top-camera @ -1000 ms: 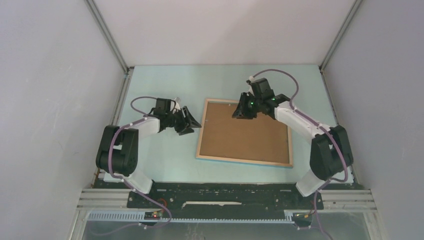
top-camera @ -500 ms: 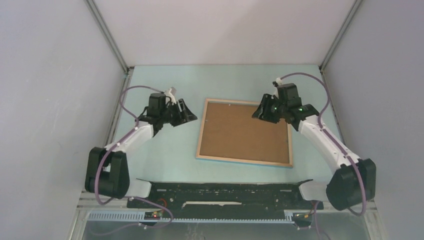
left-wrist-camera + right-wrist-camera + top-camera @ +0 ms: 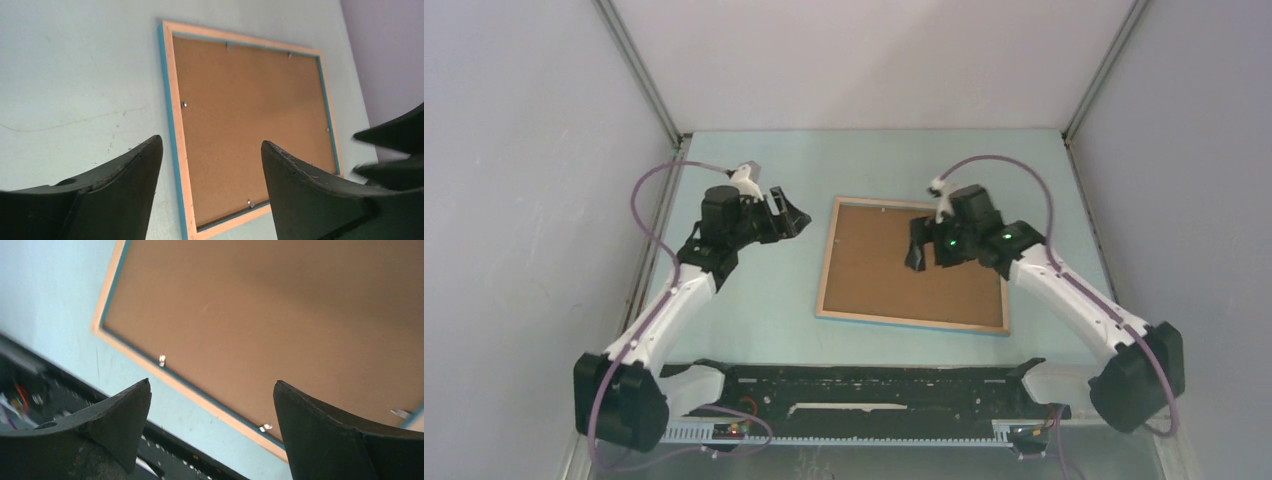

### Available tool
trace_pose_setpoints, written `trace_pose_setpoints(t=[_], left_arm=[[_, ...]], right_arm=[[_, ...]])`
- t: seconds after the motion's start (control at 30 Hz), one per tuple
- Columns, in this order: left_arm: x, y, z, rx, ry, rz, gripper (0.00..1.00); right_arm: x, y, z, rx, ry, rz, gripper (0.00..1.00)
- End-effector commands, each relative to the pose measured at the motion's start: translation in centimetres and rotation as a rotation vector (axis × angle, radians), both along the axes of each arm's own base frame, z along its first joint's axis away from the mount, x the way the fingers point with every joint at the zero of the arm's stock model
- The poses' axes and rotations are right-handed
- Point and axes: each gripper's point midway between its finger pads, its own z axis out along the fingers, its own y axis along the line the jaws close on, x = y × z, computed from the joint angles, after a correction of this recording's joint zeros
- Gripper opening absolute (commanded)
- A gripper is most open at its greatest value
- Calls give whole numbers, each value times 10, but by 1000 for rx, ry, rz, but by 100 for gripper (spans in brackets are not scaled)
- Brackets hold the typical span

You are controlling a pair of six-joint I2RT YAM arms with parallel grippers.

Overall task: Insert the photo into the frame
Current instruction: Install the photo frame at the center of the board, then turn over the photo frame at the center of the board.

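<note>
The frame (image 3: pixel 904 322) lies flat on the table (image 3: pixel 754 300), wood back up. Its long axis runs left to right, slightly skewed. A brown backing board (image 3: pixel 869 270) fills it, with small metal tabs (image 3: pixel 162 360) at the inner edge. The right pincer (image 3: pixel 916 246) hangs directly above the board, fingers apart, holding nothing. Farther out, the left pincer (image 3: pixel 796 215) hangs over bare table just beyond the frame's left short rail, fingers apart, empty. The photo is not visible in any view. The right arm is judged nearer for work on the board, which lies straight below it.
</note>
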Motion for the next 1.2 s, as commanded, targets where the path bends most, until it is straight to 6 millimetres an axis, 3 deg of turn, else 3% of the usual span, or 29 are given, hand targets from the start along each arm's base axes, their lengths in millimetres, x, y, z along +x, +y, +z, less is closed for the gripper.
trace_pose_setpoints(t=[0.0, 0.2, 0.33, 0.47, 0.6, 0.83, 1.07, 1.17], left_arm=[[-7, 23, 45, 27, -168, 112, 80], [-10, 67, 42, 94, -105, 363, 87], [-14, 68, 37, 94, -103, 358, 87], [-16, 64, 36, 91, -114, 331, 87], [-17, 62, 33, 90, -118, 313, 87], [-16, 63, 29, 103, -114, 316, 87], [-16, 64, 29, 105, -113, 320, 87], [-17, 64, 28, 107, -113, 319, 87]], right_arm=[[-33, 51, -19, -135, -26, 349, 100], [-67, 108, -63, -268, -12, 632, 95], [-70, 126, -99, -442, -13, 704, 88], [-68, 138, -120, -582, -25, 734, 72], [-72, 146, -129, -606, -41, 768, 66], [-78, 142, -148, -670, -15, 796, 39], [-83, 155, -151, -696, -81, 814, 19], [-81, 158, -146, -688, -106, 804, 17]])
